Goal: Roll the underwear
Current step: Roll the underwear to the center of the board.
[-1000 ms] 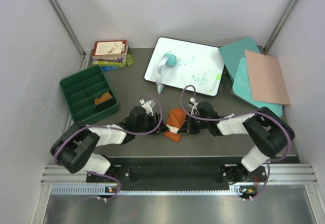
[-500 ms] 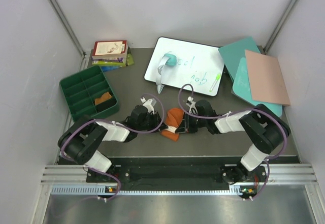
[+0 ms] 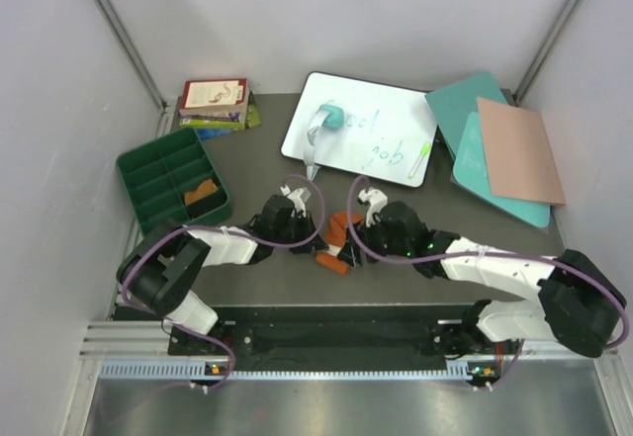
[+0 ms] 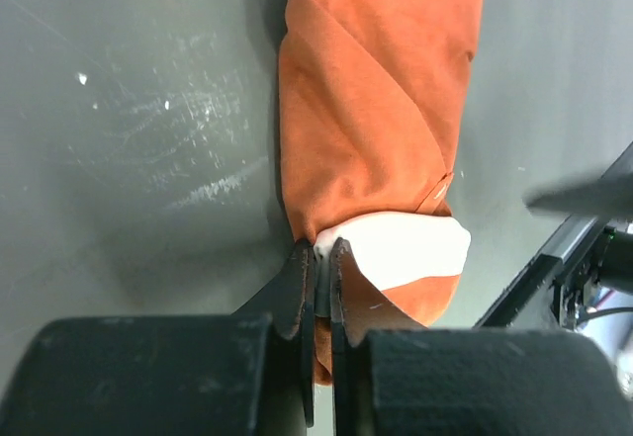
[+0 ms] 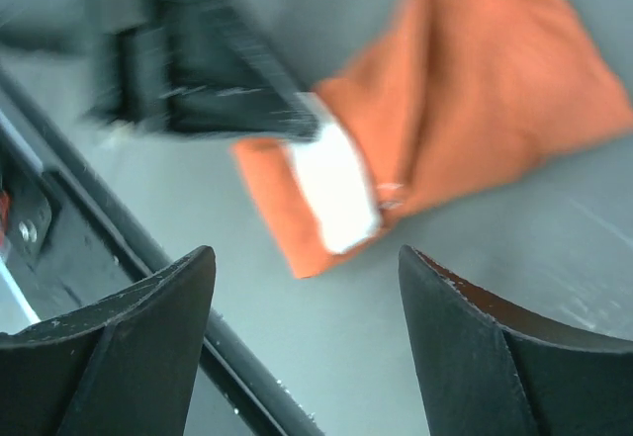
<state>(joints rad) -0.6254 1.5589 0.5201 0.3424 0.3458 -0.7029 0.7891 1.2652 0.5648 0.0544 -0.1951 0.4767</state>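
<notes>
The rust-orange underwear (image 3: 342, 228) lies folded into a narrow bundle on the dark table between my two grippers, its white waistband (image 4: 406, 248) at the near end. My left gripper (image 4: 316, 250) is shut on the edge of that waistband, a sliver of white cloth pinched between its fingers (image 3: 318, 246). My right gripper (image 5: 305, 258) is open wide and hovers just clear of the underwear (image 5: 475, 110), holding nothing. Its fingertips (image 3: 356, 248) sit at the bundle's right side. A mustard-tan underwear (image 3: 202, 192) lies in the green tray (image 3: 148, 174).
A whiteboard (image 3: 376, 134) with a teal eraser (image 3: 328, 117) and a green marker (image 3: 419, 160) lies behind the grippers. Teal and pink boards (image 3: 514, 149) are stacked at the back right. Books (image 3: 214, 104) sit at the back left. A black rail (image 5: 178, 288) runs along the table's near edge.
My left gripper has closed on the waistband end. My right gripper has opened, let go of the underwear and drawn back, and its arm has stretched out low to the right.
</notes>
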